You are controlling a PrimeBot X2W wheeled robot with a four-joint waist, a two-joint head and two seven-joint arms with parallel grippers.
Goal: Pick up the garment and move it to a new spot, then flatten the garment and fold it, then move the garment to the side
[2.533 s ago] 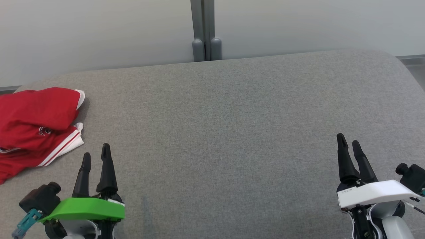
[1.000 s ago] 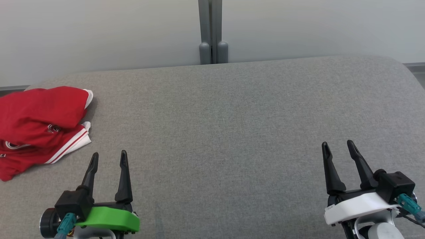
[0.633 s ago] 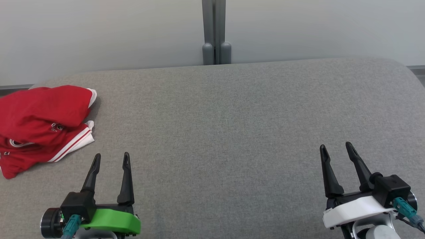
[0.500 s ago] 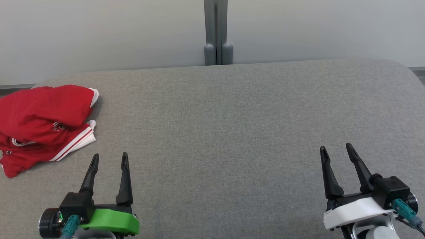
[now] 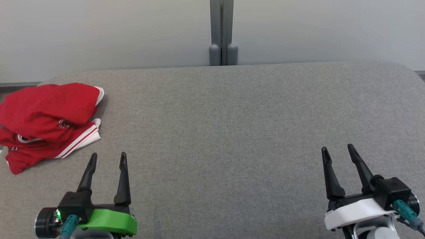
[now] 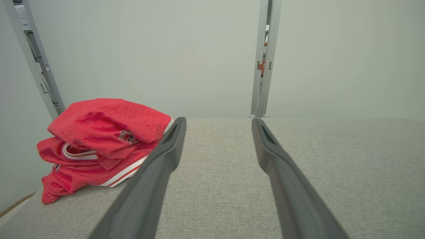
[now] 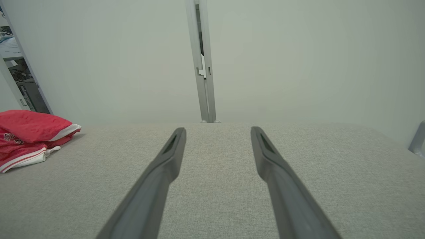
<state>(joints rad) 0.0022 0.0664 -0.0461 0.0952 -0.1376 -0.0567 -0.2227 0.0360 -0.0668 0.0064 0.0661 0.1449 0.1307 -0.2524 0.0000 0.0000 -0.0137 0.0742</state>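
At the Left Edge, a Soft Red Heap

On the grey padded surface (image 5: pixel 232 126), toward its far left corner, the garment (image 5: pixel 49 116) lies crumpled in a loose mound, red with white striped trim. The left gripper (image 5: pixel 108 154) is near its trimmed edge, fingers spread wide and empty; the right gripper (image 5: pixel 337 147) stands well apart at the other side, fingers likewise spread. The cloth looks light, limp and thin, so it will likely sag and unfurl when lifted rather than keep its shape. A sound hold: pinch the top fold or the striped hem nearest the left gripper, gathering several layers.
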